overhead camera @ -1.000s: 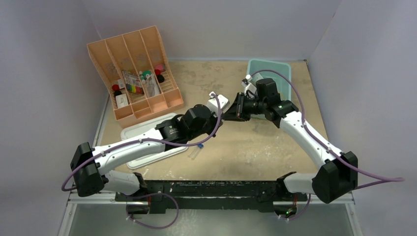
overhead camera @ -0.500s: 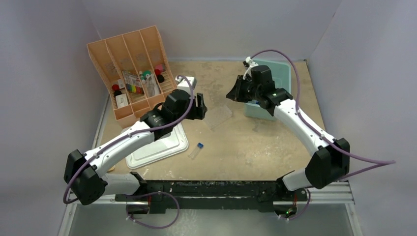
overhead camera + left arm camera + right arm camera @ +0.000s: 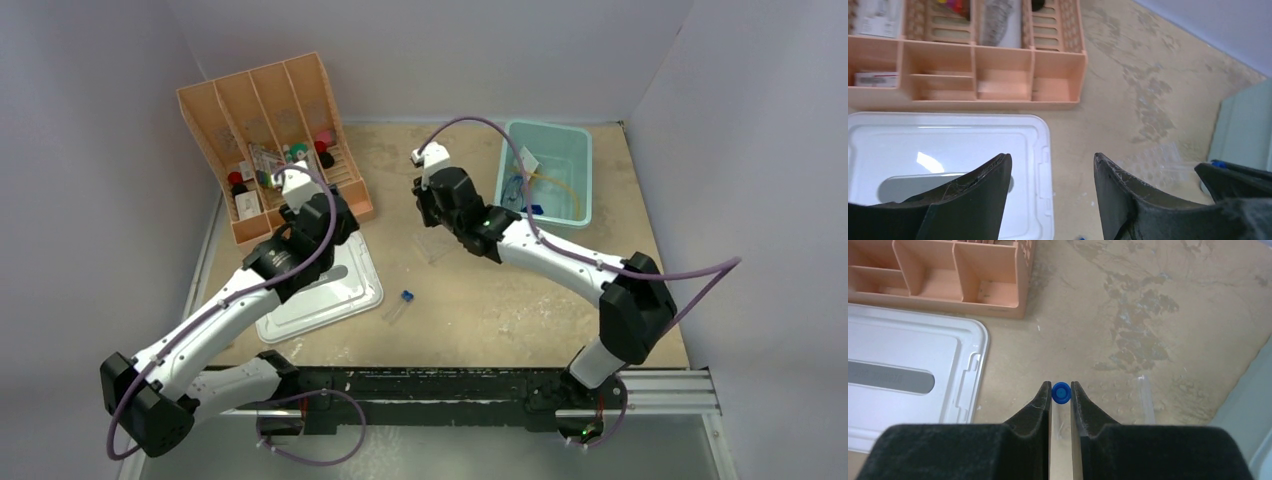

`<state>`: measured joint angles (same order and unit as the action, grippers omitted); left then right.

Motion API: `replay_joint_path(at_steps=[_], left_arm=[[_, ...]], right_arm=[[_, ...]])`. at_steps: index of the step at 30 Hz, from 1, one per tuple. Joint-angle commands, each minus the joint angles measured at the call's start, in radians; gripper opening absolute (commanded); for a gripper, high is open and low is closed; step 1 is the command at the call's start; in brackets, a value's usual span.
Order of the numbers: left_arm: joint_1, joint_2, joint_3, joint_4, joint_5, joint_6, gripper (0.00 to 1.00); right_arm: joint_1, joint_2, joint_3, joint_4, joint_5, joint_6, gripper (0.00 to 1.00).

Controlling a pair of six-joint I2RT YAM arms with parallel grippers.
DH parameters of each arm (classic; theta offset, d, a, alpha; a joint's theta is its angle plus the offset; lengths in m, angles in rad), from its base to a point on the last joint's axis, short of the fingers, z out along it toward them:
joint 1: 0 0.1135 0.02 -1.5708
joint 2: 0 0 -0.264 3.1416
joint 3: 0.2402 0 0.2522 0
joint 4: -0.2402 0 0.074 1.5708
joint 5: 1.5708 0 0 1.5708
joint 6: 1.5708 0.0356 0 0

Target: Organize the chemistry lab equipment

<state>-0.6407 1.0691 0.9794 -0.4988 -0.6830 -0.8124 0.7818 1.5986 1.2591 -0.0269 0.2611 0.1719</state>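
My right gripper [image 3: 432,215] [image 3: 1061,390] is shut on a blue-capped clear test tube [image 3: 1061,393], held above the table just left of the clear holed rack [image 3: 436,243] [image 3: 1128,395]. The rack also shows in the left wrist view [image 3: 1153,162]. A second blue-capped test tube [image 3: 401,304] lies on the table nearer the arms. My left gripper [image 3: 335,222] [image 3: 1051,159] hangs open and empty over the right edge of the white lid [image 3: 948,145]. A tan rubber tube [image 3: 556,184] and blue-framed goggles [image 3: 519,188] lie in the teal bin [image 3: 585,170].
The orange divided organizer [image 3: 262,100] [image 3: 988,75] stands at the back left with small items in its slots. The lid [image 3: 340,290] lies flat in front of it. The teal bin stands at the back right, behind my right arm.
My left gripper opened and drew back left from the table's middle to above the lid. The rack now shows on the table. My right arm swung left from the bin to beside the rack.
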Motion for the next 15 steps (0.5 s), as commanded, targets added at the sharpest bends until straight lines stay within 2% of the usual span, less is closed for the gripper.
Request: replay_joint_path(at_steps=[1, 9, 15], left_arm=[[0.009, -0.072, -0.041, 0.027, -0.207, 0.009, 0.60], [0.011, -0.119, -0.102, 0.054, -0.276, 0.068, 0.61], [0.011, -0.149, -0.138, 0.062, -0.275, 0.092, 0.61]], right_arm=[[0.043, 0.013, -0.080, 0.278, 0.134, -0.097, 0.06], [0.056, 0.070, -0.178, 0.440, 0.135, -0.098, 0.06], [0.056, 0.105, -0.201, 0.487, 0.116, -0.058, 0.05]])
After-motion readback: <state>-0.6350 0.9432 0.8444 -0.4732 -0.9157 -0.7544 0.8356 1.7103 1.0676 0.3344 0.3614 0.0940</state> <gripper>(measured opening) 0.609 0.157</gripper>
